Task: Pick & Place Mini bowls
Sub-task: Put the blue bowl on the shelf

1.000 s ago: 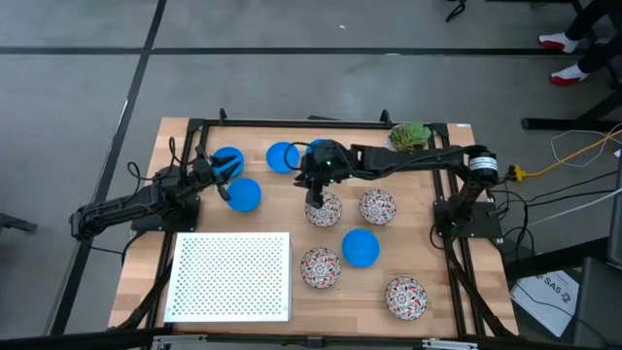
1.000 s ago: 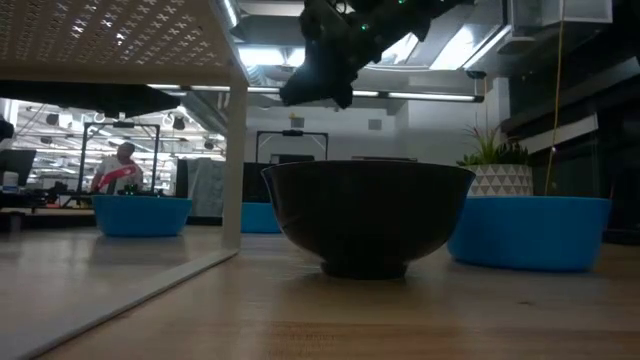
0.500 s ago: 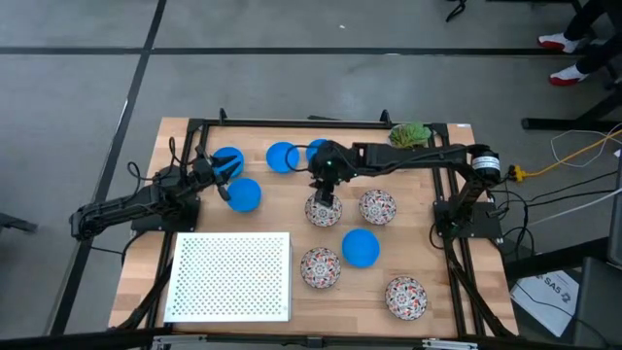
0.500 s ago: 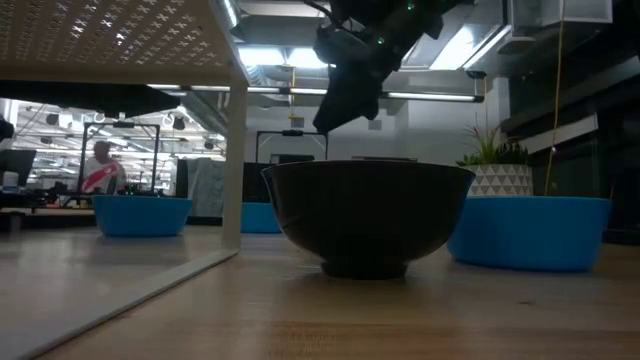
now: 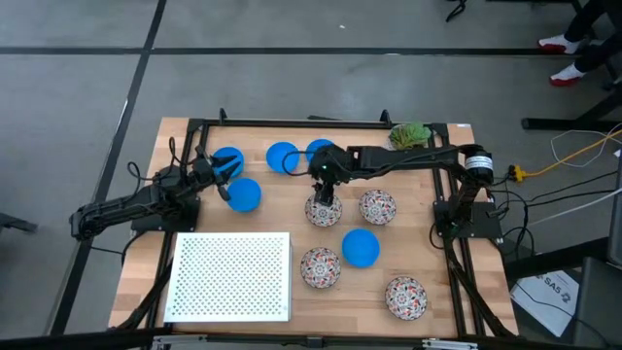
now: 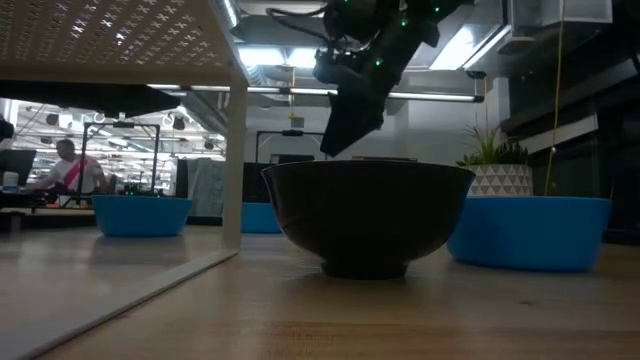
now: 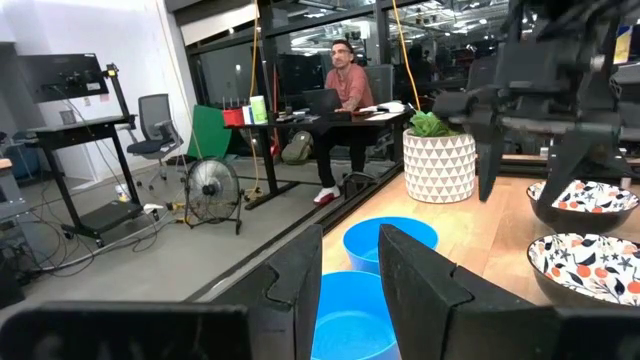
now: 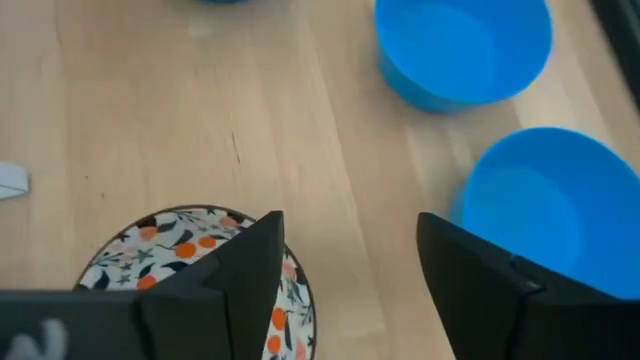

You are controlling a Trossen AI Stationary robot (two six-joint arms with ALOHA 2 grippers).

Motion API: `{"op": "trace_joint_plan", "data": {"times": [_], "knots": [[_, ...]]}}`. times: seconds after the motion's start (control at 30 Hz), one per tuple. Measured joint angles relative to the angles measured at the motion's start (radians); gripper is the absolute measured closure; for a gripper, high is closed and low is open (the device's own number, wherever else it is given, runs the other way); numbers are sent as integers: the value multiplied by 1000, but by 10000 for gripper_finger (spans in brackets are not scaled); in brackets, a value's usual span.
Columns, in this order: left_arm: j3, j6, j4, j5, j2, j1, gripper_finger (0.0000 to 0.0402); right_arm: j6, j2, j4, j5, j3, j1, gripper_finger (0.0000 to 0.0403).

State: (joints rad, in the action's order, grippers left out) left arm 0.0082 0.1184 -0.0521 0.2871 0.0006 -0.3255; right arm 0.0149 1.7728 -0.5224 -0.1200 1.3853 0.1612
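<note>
High view: I read "SAS" on a white sheet at right; my right gripper (image 5: pixel 325 197), fingers spread and empty, hangs over a floral bowl (image 5: pixel 324 210).

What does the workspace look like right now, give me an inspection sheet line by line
Surface: wooden table; white perforated board at front left.
Job's things: four floral bowls; blue bowls, one mid-table, the others near the far edge.
Clutter: potted plant at the far right corner.
Grippers: right gripper open above a floral bowl; left gripper open by the blue bowl at left.
Cables: yellow cable on the floor at right.
Surroundings: a seated person at a desk.
</note>
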Motion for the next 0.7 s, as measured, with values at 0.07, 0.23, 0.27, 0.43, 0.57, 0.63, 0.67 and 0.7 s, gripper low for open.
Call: {"op": "trace_joint_plan", "data": {"times": [0.07,0.23,0.27,0.43,0.57,0.63,0.67,0.7], "knots": [[0,0,0,0,0,0,304,-2,20,0,0,0,15,179],[0,0,0,0,0,0,304,-29,69,2,-4,0,60,192],[0,0,0,0,0,0,304,-32,78,7,-3,0,68,194],[0,0,0,0,0,0,304,-70,119,26,-2,0,101,204],[0,0,0,0,0,0,304,-107,148,48,-2,0,120,209],[0,0,0,0,0,0,304,-114,164,57,-16,0,127,211],[0,0,0,0,0,0,304,-117,171,59,-19,0,130,212],[0,0,0,0,0,0,304,-126,178,58,-19,0,133,213]]}}
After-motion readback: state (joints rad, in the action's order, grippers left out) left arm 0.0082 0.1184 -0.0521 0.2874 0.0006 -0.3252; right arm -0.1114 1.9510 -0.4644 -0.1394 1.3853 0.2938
